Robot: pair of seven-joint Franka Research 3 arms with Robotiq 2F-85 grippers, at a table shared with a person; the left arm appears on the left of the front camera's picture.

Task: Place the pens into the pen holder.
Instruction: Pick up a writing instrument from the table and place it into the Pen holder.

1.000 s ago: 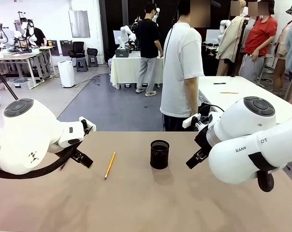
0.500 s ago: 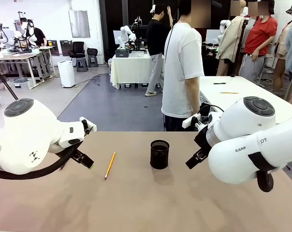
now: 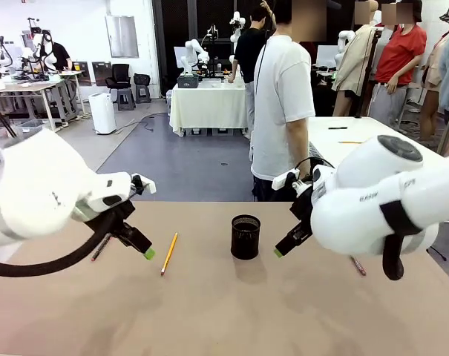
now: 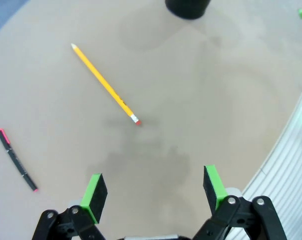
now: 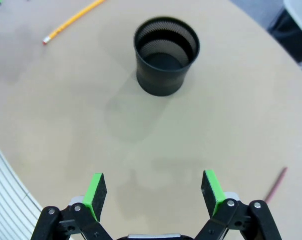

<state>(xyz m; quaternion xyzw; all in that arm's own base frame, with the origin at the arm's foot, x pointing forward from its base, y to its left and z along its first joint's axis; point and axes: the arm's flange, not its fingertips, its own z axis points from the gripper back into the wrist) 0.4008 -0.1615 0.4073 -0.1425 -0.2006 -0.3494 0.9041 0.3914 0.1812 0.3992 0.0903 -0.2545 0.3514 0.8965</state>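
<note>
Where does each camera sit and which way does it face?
Front view: robot's side, facing across the table at the person; left hand and right hand show.
Left wrist view: above the table, looking down past the open left hand at the pencil and black pen.
Right wrist view: looking down past the open right hand at the pen holder and reddish pen.
Both wrist views share pencil and pen holder.

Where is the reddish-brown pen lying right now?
In the front view the reddish-brown pen lies flat on the robot's right side, to the right of the pen holder and the right gripper.
</note>
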